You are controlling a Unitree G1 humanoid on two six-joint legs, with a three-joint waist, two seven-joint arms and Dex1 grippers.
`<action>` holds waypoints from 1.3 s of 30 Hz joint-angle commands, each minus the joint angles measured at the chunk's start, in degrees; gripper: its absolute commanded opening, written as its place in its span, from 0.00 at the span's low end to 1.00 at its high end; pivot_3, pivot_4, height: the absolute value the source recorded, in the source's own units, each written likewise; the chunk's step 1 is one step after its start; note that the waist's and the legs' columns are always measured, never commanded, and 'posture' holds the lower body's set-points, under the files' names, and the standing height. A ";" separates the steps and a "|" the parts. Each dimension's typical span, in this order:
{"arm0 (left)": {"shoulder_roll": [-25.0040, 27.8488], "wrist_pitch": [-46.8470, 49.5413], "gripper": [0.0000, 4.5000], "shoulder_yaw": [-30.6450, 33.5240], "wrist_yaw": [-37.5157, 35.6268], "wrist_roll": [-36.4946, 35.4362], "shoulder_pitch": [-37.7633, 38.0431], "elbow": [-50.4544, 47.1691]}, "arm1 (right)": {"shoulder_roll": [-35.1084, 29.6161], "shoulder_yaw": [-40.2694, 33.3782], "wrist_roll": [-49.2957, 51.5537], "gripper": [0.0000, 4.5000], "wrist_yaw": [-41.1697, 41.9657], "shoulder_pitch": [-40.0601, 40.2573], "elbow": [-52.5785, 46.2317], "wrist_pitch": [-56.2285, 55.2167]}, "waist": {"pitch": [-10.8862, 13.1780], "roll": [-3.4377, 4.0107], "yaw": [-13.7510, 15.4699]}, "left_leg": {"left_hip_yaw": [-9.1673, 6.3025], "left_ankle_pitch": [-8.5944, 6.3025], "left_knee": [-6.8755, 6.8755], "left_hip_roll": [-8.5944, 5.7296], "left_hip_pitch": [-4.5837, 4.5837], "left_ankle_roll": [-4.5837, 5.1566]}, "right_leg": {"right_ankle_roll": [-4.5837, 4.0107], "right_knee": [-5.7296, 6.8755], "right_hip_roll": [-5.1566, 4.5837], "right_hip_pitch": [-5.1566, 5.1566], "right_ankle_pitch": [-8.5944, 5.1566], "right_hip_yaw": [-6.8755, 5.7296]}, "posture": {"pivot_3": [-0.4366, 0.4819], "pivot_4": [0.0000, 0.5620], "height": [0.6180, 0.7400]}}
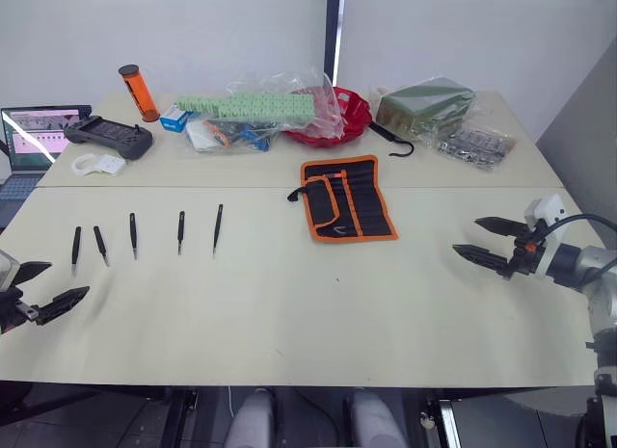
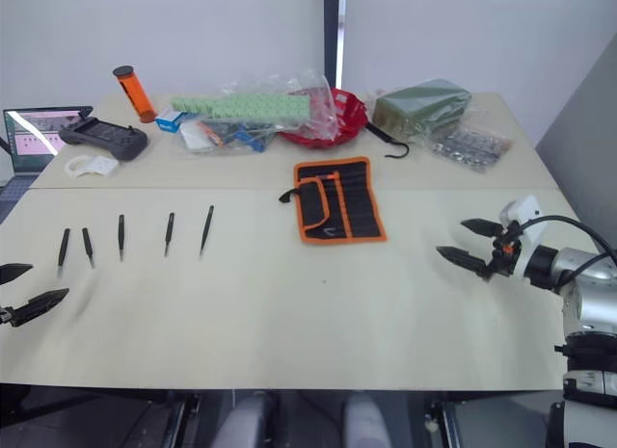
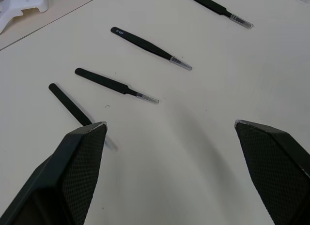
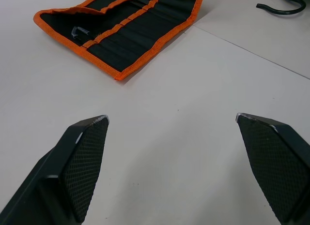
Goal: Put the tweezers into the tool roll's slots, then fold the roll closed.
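Observation:
Several slim black tweezers [image 1: 133, 233] lie apart in a row on the left half of the cream table. The leftmost ones [image 3: 114, 84] lie just beyond my left gripper [image 1: 69, 278], which hangs open and empty near the table's front left edge. The tool roll [image 1: 347, 197] lies unfolded at the table's middle, black with orange edging, its slots [image 4: 127, 29] facing up and its strap at the left side. My right gripper [image 1: 467, 235] is open and empty, low over the table to the right of the roll, its fingertips [image 4: 89, 130] pointing toward it.
Behind the roll stand a red tray [image 1: 355, 120] under clear plastic bags, a black hook [image 1: 393, 140], a green packet [image 1: 424, 106], an orange cylinder [image 1: 140, 92], a black controller [image 1: 108, 135], a white tape holder [image 1: 96, 164] and a laptop [image 1: 34, 135].

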 commanded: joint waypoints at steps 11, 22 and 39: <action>-4.50 20.40 1.00 -1.65 3.97 -12.24 -3.48 -26.32 | 7.51 -0.62 5.40 0.99 -9.04 3.46 -17.72 7.43 | 0.01 -0.07 0.61 | 0.04 0.00 0.09 0.02 -0.05 -0.01 | 0.08 0.00 0.02 0.00 0.05 0.11 | 0.48 0.27 1.00; -13.33 27.74 1.00 -14.40 11.63 -16.36 -8.88 -44.77 | 19.62 5.99 2.61 0.99 -26.87 -2.45 -24.35 16.41 | 0.01 -0.09 0.91 | 0.08 -0.01 0.22 0.02 -0.11 -0.01 | 0.13 -0.01 0.07 -0.02 0.12 0.19 | 0.48 0.27 1.00; -18.44 28.47 1.00 -20.71 18.61 -15.24 -12.72 -49.50 | 31.95 8.85 -0.94 0.99 -34.83 -24.99 0.05 24.00 | 0.02 -0.12 0.62 | 0.10 0.00 0.19 0.05 -0.17 0.00 | 0.10 -0.06 0.15 -0.10 0.27 0.27 | 0.48 0.27 1.00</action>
